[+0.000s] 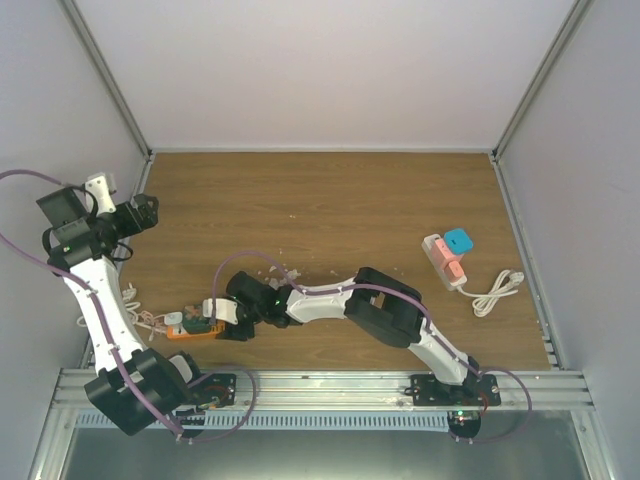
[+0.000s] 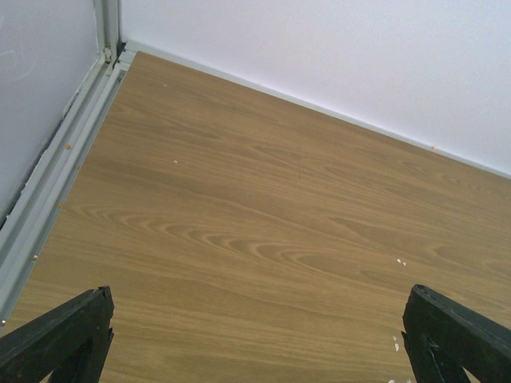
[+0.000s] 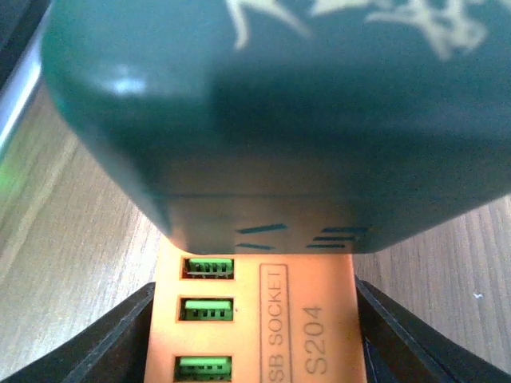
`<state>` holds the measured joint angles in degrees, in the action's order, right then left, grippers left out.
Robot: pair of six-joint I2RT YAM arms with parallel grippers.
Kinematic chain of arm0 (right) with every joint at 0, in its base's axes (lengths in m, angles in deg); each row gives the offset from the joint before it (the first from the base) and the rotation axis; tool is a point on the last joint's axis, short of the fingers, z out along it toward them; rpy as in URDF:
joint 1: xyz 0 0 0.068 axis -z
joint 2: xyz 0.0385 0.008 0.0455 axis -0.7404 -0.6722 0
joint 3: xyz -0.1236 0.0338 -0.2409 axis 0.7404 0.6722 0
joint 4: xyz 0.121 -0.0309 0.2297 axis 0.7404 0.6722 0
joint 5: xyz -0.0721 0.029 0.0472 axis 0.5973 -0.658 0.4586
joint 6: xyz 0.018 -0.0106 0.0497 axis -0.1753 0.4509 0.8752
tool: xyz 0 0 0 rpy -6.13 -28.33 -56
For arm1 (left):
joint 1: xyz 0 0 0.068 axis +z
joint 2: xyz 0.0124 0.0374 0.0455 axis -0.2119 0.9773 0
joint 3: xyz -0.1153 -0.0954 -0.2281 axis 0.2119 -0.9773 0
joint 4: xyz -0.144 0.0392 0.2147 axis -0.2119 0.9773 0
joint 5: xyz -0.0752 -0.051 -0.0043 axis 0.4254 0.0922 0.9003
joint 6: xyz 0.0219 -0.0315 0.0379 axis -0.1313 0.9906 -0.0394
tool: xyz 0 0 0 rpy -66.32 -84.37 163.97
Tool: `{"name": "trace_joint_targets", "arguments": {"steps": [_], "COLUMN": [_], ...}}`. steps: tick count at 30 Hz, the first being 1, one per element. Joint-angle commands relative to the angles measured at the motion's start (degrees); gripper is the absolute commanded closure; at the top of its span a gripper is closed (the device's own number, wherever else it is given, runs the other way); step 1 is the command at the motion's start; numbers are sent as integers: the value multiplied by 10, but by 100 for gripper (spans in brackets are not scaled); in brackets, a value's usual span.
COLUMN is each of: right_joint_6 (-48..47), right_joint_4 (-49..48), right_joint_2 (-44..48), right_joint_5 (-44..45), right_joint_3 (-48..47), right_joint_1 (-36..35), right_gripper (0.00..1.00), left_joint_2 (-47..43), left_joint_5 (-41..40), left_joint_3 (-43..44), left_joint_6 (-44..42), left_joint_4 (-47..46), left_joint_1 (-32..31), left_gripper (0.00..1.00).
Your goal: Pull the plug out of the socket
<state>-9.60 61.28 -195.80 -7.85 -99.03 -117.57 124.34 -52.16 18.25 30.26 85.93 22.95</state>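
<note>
The orange socket point(image 3: 263, 335) has dark letters on its top, seen in the right wrist view. The letters run sideways along the strip. One line, inside a thin box, reads "SB SOCKET", and its start is cut off by the bottom edge of the view. Beside it stands "S204". The pale marks on the green plug are too blurry to read

The counter point(image 1: 330, 190) lies bare from 12 to 2 o'clock. At 3 o'clock a pink strip point(image 1: 447, 267) and its white cable point(image 1: 497, 290) stand in the way. The left arm sprawls across 6 to 8 o'clock, crowding the orange socket point(image 1: 182, 332).
</note>
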Motion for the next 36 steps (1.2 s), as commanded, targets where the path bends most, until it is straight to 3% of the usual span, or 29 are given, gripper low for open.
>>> {"name": "trace_joint_targets", "arguments": {"steps": [1, 12, 20, 36], "right_joint_6": [8, -1, 1, 15], "right_joint_4": [-10, -5, -21, -26], "right_joint_2": [-9, 21, 55, 125], "right_joint_5": [27, 13, 7, 13], "right_joint_3": [-9, 17, 52, 167], "right_joint_1": [-3, 4, 29, 161], "right_gripper": [42, 76, 89, 91], "left_joint_2": [-7, 2, 25, 66], "left_joint_5": [-5, 9, 11, 24], "left_joint_3": [-1, 0, 11, 14], "left_joint_6": [4, 3, -27, -96], "left_joint_4": [-27, -30, -21, -21], "left_joint_1": [8, 9, 9, -35], "left_gripper": [1, 1, 1, 1]}}
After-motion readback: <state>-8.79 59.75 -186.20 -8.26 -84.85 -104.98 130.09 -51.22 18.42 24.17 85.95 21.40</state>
